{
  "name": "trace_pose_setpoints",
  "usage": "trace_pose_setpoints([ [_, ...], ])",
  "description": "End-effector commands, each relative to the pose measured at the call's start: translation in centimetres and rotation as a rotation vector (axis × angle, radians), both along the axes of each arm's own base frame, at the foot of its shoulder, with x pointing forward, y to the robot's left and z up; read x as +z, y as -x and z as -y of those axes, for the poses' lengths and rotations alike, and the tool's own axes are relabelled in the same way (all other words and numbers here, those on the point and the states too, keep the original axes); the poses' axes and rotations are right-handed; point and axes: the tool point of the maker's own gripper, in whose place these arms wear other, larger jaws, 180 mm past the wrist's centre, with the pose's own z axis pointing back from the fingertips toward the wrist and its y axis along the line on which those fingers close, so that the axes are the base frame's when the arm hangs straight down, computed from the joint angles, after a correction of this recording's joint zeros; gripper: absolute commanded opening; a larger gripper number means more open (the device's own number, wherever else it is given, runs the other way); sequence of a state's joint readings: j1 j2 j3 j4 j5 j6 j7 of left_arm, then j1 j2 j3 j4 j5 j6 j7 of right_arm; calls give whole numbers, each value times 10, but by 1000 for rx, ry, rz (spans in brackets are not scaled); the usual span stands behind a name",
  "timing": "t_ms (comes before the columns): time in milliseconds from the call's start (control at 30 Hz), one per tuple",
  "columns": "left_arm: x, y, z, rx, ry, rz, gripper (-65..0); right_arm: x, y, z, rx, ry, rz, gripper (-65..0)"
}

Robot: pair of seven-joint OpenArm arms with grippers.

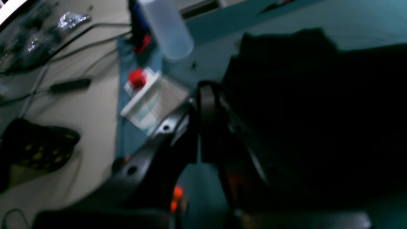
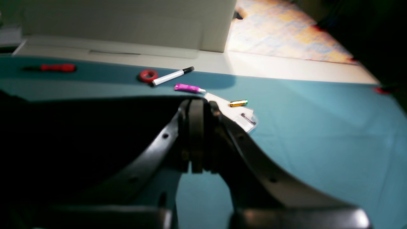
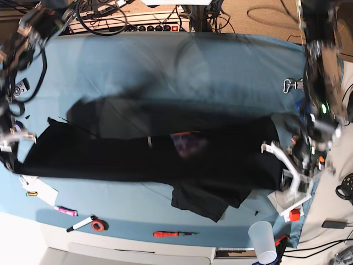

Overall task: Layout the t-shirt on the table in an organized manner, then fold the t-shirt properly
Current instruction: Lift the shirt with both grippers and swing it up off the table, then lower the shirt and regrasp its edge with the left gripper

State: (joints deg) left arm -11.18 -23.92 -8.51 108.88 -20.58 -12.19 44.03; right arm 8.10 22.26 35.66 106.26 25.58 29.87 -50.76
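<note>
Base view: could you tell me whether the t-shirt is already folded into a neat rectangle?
No, the t-shirt is stretched wide across the table.

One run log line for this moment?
large black soft-fabric t-shirt: stretched across light blue cloth-covered table | left gripper: shut | right gripper: shut

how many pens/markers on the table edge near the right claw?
2. The white marker with a black cap lies beside the red tape roll; the purple pen lies just past it, nearer the t-shirt. The shirt may hide others.
</note>
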Motion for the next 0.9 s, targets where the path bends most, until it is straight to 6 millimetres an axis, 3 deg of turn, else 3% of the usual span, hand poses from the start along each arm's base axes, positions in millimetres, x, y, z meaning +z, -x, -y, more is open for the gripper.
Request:
trace_pose_setpoints([
  [0, 24, -15, -4, -6, 19, 70, -650, 23, -14, 7, 3, 11, 69, -650],
  [100, 41, -55, -6, -34, 100, 81, -650, 29, -61, 14, 37, -59, 71, -650],
  [233, 101, -116, -11, -51, 196, 200, -650, 71, -118, 26, 55, -140, 122, -650],
  [300, 134, -143, -17, -34, 241, 218, -650, 109, -138, 30, 64, -165, 179, -650],
  [400, 193, -167, -31, -21, 280, 269, -650, 183, -153, 33, 86, -168, 292, -650],
  [500, 260, -172, -41, -21, 286, 334, -650, 255, -149, 34, 98, -152, 393, -650],
  [567, 285, -168, -45, -16, 263, 313, -650, 287, -142, 32, 103, -149, 427, -650],
  [733, 252, -161, -37, -62, 257, 113, -650, 278, -143, 24, 143, -198, 364, -650],
  [767, 246, -159, -36, -75, 261, 85, -650, 267, -146, 20, 157, -210, 327, -650],
  [867, 193, -154, -29, -106, 297, -51, -650, 219, -153, 17, 168, -216, 216, -650],
])
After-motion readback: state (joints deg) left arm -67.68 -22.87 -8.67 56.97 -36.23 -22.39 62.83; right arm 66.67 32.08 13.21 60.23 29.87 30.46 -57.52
